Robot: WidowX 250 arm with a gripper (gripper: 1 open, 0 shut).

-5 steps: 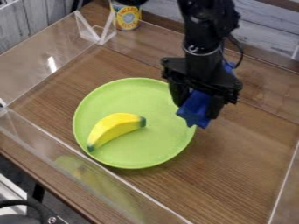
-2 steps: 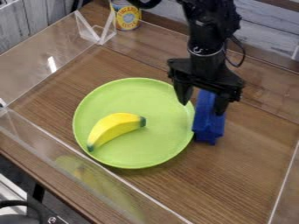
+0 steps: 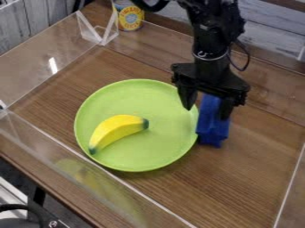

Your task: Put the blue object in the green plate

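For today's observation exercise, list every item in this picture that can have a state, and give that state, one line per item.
blue object: lying on its side, near end at the plate's right rim, far end between the gripper jaws.
gripper: around the block's far end; cannot tell whether it is clamped.
green plate: flat on the table, holds the banana.
banana: lying inside the plate.

A robot gripper [image 3: 210, 95] stands over a blue object [image 3: 212, 121] lying on its side beside a green plate [image 3: 169, 96] holding a banana [image 3: 114, 131].
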